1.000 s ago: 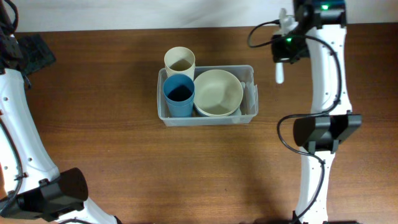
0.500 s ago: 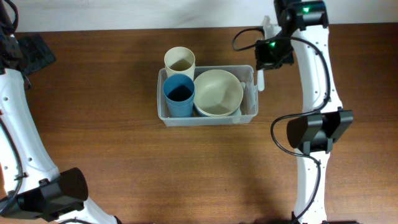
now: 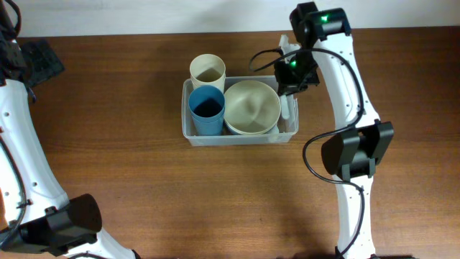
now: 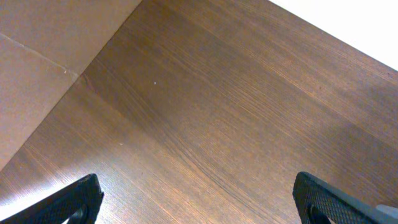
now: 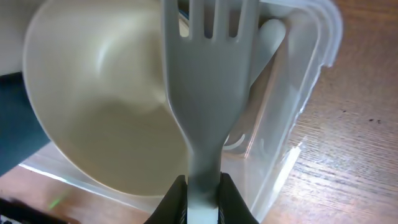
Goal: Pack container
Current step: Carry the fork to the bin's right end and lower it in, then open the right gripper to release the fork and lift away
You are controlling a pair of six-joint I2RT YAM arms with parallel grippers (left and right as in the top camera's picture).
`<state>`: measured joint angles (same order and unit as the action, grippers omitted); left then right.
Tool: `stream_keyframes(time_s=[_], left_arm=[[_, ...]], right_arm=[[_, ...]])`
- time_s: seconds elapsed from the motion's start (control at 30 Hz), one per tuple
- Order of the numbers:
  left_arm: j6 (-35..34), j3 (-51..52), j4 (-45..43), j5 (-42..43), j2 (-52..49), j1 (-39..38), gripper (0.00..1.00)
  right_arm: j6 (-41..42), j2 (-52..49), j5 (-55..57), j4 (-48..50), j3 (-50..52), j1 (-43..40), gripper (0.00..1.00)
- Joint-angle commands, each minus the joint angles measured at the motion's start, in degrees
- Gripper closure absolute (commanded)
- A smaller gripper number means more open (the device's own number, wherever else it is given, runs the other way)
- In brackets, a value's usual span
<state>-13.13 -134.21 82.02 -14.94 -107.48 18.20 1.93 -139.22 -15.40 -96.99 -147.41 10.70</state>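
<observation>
Overhead, 12 o'clock = far table edge. R arm has swung in from well out at 3 o'clock of the container (image 3: 188,134) and now has the right gripper (image 3: 291,72) over the bin's 3 o'clock end. The clear container itself hasn't moved, mid-table (image 3: 108,158). It holds a blue cup (image 3: 207,108) at its 9 o'clock end and a cream bowl (image 3: 251,108) filling the rest. A cream cup (image 3: 208,70) stands at approx 11 o'clock against the far rim; can't tell if it's inside or just outside. R wrist view: jaws narrow, pinching the handle of a white plastic fork (image 5: 205,93). Its handle end points down over the slot btwn bowl and the bin's end wall, where another white utensil handle (image 5: 268,36) already leans, type unclear. Grip looks about to ease, but the fork is clamped for now. Left gripper (image 4: 202,202) is parked off by 9–10 o'clock over bare wood, jaws wide, holding nothing. Judgement: transport is done and the fork is lined up for release into that slot. The gap is tight, so it could catch on the bowl rim and tip out.
</observation>
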Motion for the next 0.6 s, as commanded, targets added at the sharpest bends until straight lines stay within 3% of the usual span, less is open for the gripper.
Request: stream_keyframes(time_s=[0.0, 0.37, 0.47, 0.57], left_arm=[[-0.57, -0.94, 0.04, 0.20, -0.31, 0.35, 0.00], [-0.57, -0.94, 0.04, 0.20, -0.31, 0.35, 0.00], [-0.57, -0.94, 0.04, 0.20, -0.31, 0.35, 0.00], [-0.57, -0.94, 0.04, 0.20, -0.31, 0.35, 0.00]], right_arm=[[0.31, 0.13, -0.68, -0.37, 2.62, 0.00, 0.89], [0.28, 0.13, 0.48, -0.35, 7.34, -0.24, 0.88], [0.26, 0.13, 1.07, -0.35, 7.34, -0.79, 0.73], [0.26, 0.13, 1.09, -0.35, 7.34, -1.66, 0.70]])
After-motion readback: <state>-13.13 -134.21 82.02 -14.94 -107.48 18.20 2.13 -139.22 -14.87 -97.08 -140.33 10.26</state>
